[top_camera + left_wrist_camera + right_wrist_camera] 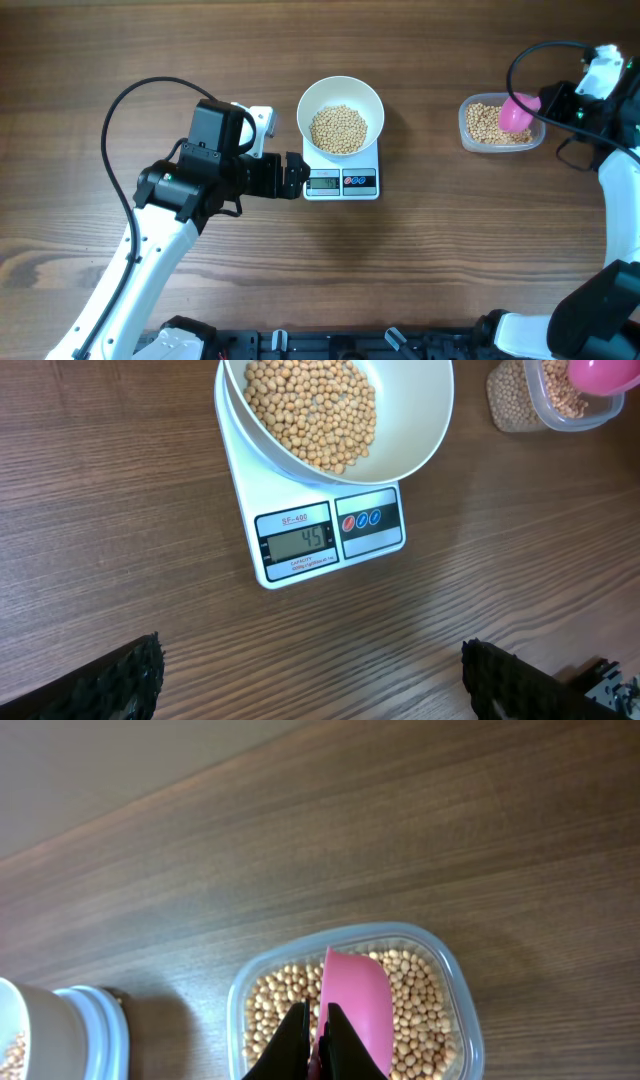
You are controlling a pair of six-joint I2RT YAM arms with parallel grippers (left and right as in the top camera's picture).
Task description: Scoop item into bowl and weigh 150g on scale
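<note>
the right gripper (318,1045) clamps a pink scoop (356,1002) over the tub (462,1020) at three o'clock from the scale (341,183), the left gripper (296,175) gaping empty at its nine o'clock.

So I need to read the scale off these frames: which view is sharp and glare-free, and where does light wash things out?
Left wrist view: the scale display is sharp, no glare, legible. Overhead view: even light, soft shadows, display too small to read. Right wrist view: a pale sheen washes out the table at upper left; the beans by the pink scoop are sharp.
</note>
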